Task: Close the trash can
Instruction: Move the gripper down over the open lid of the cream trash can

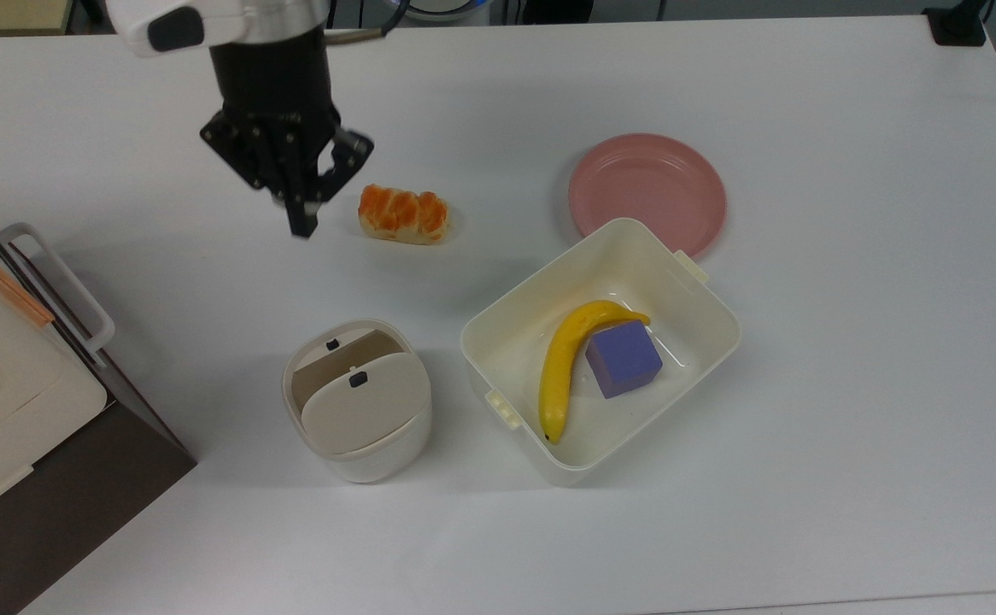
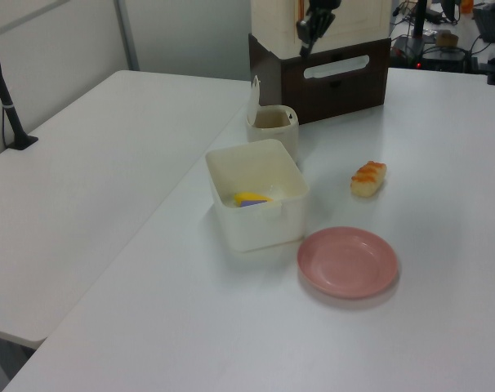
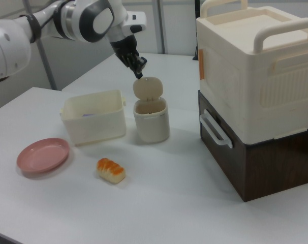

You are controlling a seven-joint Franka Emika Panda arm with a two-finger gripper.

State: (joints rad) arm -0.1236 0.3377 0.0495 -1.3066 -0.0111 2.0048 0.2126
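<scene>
Top view: the bin (image 1: 357, 400) stands on the tabletop (image 1: 848, 384), its lid (image 1: 364, 408) raised on the hinge, brownish inside showing. Just beside the bin, on the top view's right, sits a tub (image 1: 703, 342) with a banana (image 1: 559, 367) and a purple block (image 1: 623, 359). The tool (image 1: 301, 224) hangs well apart from the bin toward the top view's far edge, fingers drawn narrow, holding nothing, near a bread roll (image 1: 403, 214).

This looks like a robotics lab or test room: a broad plain white table (image 1: 848, 384) holds staged props, a second white table (image 2: 84, 180) stands alongside, and a cluttered bench of cables and electronic equipment (image 2: 443, 37) sits behind.
</scene>
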